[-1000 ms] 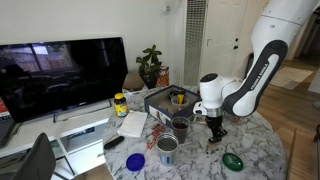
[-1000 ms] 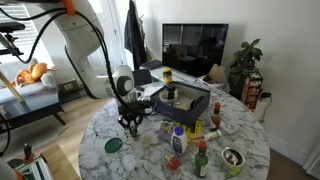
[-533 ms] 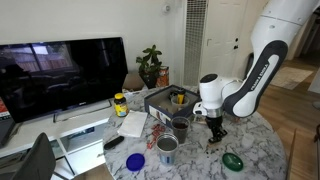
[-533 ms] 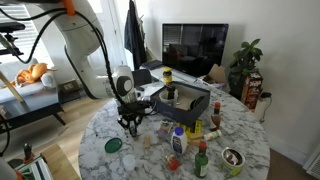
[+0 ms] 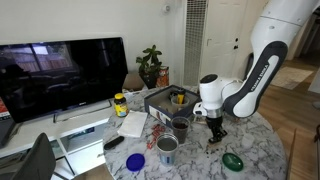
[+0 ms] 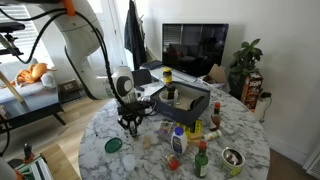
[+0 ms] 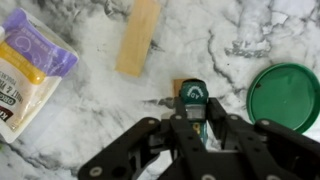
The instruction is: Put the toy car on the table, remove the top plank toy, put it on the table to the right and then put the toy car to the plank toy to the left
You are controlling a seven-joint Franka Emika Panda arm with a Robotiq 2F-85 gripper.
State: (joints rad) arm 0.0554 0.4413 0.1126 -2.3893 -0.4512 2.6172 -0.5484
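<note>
In the wrist view my gripper (image 7: 190, 120) is shut on a small teal-green toy car (image 7: 191, 97), just above the white marble table (image 7: 240, 40). A bit of wooden plank toy (image 7: 177, 87) shows beside and under the car's front. Another light wooden plank toy (image 7: 139, 38) lies flat on the table farther out. In both exterior views the gripper (image 5: 215, 136) (image 6: 130, 124) points straight down, close to the table (image 5: 255, 150) (image 6: 150, 160). The car is too small to make out there.
A round green lid (image 7: 290, 95) lies right of the car and a yellow-purple snack packet (image 7: 25, 65) to the left. A dark tray (image 5: 165, 100) (image 6: 180, 100), cups (image 5: 167, 148), bottles (image 6: 178, 140) and a blue lid (image 5: 135, 161) crowd the table. A TV (image 5: 60, 70) stands behind.
</note>
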